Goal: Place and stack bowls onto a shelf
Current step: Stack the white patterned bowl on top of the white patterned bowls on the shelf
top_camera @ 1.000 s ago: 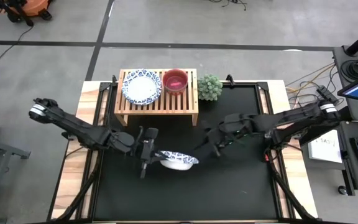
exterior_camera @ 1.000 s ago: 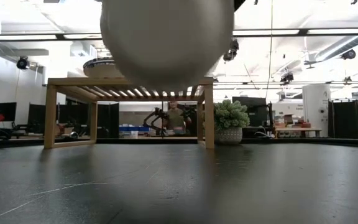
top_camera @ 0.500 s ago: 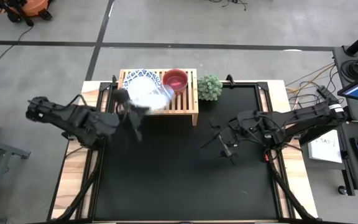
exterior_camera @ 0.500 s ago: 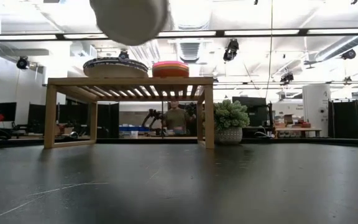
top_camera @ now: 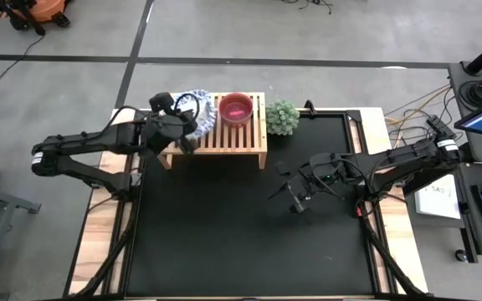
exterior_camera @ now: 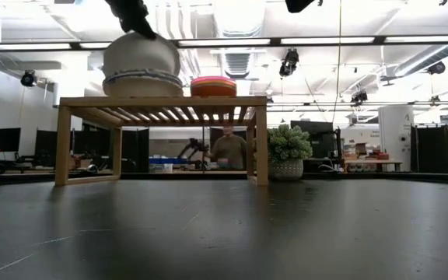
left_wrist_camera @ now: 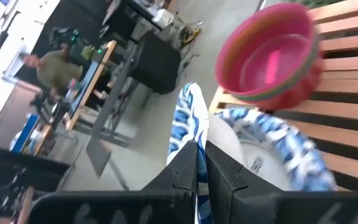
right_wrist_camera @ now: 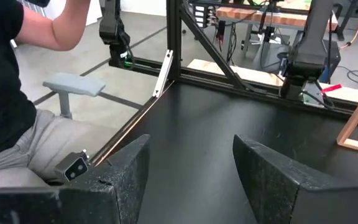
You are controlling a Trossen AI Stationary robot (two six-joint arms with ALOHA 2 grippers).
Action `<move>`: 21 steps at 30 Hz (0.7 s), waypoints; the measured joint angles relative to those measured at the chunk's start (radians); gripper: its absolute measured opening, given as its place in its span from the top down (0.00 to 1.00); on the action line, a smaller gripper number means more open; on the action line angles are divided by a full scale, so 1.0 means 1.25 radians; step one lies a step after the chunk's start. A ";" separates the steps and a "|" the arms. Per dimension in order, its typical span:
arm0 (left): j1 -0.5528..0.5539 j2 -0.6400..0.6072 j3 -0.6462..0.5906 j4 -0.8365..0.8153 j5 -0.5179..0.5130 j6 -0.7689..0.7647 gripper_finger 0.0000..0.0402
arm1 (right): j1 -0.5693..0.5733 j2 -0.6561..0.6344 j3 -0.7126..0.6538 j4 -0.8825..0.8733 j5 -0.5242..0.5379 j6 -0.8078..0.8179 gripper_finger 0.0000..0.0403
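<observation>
Left tool (top_camera: 187, 127) clenched on patterned bowl's (top_camera: 202, 122) rim over shelf (top_camera: 233, 140); right tool (top_camera: 289, 194) released above worktop (top_camera: 249, 234).

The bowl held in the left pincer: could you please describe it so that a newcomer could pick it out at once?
Find the light-wood shelf at the table's far edge, beside the small potted plant. At its left end, the left pincer is shut on a white bowl with a blue patterned rim, tilted above another like it. Its neighbour, the stack of plain coloured bowls, sits flat and is smaller.
</observation>
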 joint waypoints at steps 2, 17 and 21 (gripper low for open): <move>0.015 0.001 -0.009 0.016 0.010 0.000 1.00 | 0.000 0.000 0.000 0.001 0.000 0.000 0.46; 0.017 0.018 -0.021 -0.012 0.100 -0.068 0.78 | 0.000 0.000 0.000 0.000 0.000 0.015 0.46; 0.015 0.025 -0.020 -0.060 0.101 -0.076 0.67 | 0.000 0.000 0.000 0.000 0.000 0.027 0.46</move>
